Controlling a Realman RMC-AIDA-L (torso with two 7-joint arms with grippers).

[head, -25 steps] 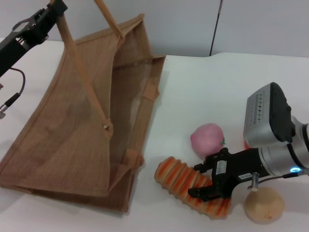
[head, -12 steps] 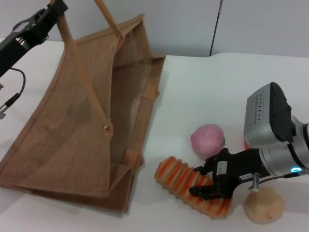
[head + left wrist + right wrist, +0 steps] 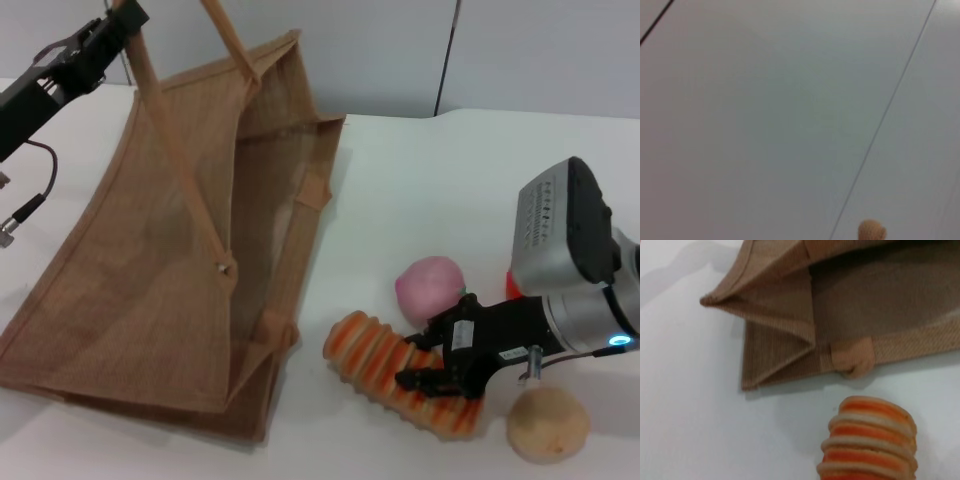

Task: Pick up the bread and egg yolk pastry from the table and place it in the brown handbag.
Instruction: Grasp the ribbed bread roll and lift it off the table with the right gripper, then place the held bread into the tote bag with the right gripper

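The bread [image 3: 372,358], a ridged orange and cream loaf, lies on the white table right of the brown handbag [image 3: 150,270]. My right gripper [image 3: 432,362] is closing on the bread's near half, one finger on each side. The bread's free end also shows in the right wrist view [image 3: 870,440], pointing at the handbag's corner [image 3: 790,350]. The egg yolk pastry [image 3: 546,424], a pale tan ball, sits just right of the gripper. My left gripper [image 3: 112,26] at the top left is shut on the handbag's tan handle [image 3: 180,150] and holds the mouth up and open.
A pink peach-like ball [image 3: 430,288] sits just behind the bread. A bit of orange fruit [image 3: 512,286] shows behind my right wrist. The left wrist view shows a pale wall and a small tan round thing at the bottom edge. The table's far edge meets the wall behind the bag.
My right gripper partly closed around the bread. My left gripper moved the handle slightly up and right.
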